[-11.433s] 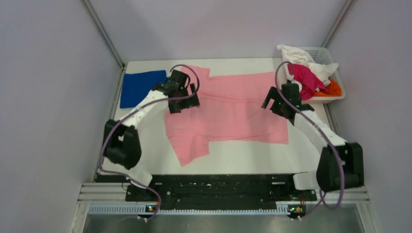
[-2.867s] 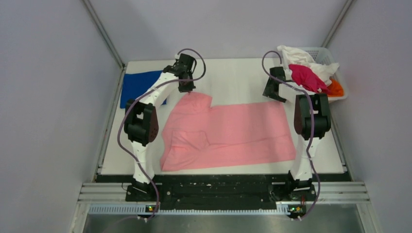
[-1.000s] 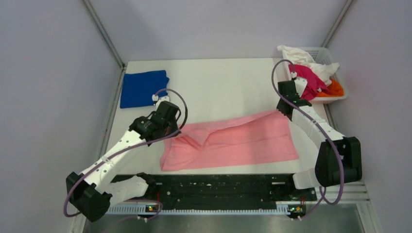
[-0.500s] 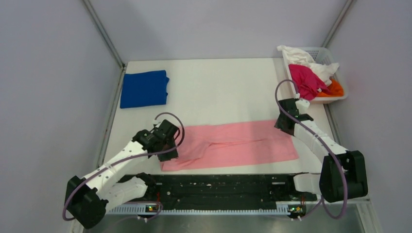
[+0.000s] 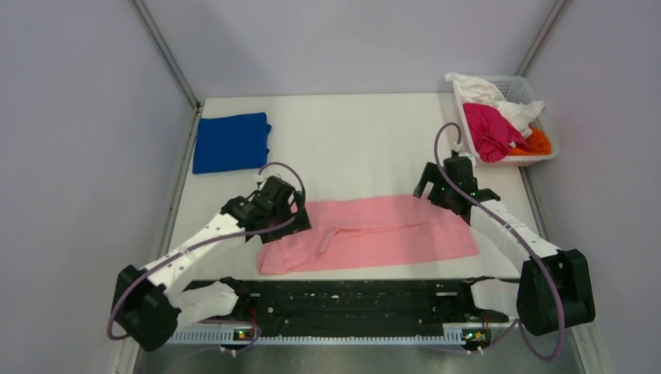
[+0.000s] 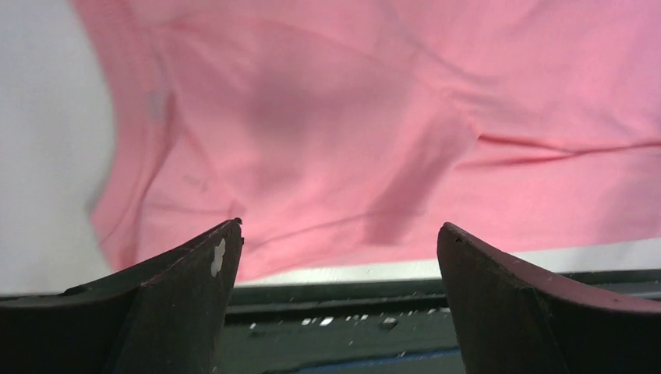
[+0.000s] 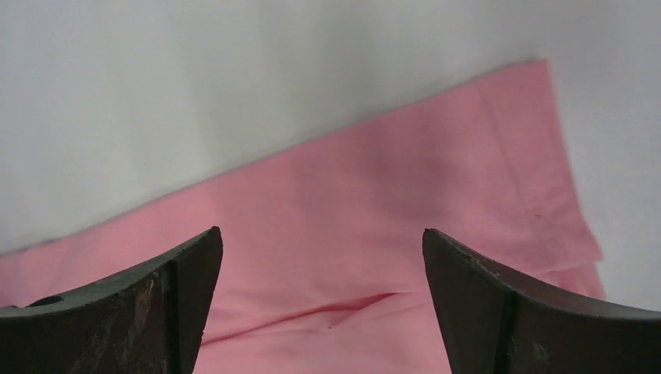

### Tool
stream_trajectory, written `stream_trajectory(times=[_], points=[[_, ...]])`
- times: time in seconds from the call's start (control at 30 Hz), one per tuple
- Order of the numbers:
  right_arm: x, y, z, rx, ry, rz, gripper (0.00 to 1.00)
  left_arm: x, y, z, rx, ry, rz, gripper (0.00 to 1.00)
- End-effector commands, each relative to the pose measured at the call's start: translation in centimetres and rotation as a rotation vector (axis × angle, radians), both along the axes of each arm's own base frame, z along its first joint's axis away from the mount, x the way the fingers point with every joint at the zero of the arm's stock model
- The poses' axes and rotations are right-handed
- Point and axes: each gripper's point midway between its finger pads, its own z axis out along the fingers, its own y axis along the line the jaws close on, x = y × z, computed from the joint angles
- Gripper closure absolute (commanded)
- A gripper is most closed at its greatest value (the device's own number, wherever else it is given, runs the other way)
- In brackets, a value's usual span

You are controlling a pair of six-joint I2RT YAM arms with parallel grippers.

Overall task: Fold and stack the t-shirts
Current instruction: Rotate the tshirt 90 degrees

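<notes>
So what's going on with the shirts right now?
Both arms are over the pink tee, which lies folded into a long band along the near side of the table. The left gripper is open above its left end and the right gripper is open above its far right corner; neither holds anything. The blue tee sits folded at the far left. More tees wait in the basket.

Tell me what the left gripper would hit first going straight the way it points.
The pink shirt: it lies dead ahead of the open left gripper in the wrist view. How far off is unclear.
</notes>
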Motion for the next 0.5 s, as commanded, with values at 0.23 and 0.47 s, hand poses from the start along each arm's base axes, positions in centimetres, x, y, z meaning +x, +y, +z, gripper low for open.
stream_trajectory(times=[0.23, 0.47], points=[[-1.9, 6.8, -4.3, 0.161, 0.065, 0.234, 0.02, 10.4, -3.9, -8.0, -0.037, 0.122, 0.104, 0.01], [-6.2, 8.1, -6.5, 0.203, 0.144, 0.294, 0.01, 20.9, -4.2, -9.0, -0.025, 0.139, 0.171, 0.01]])
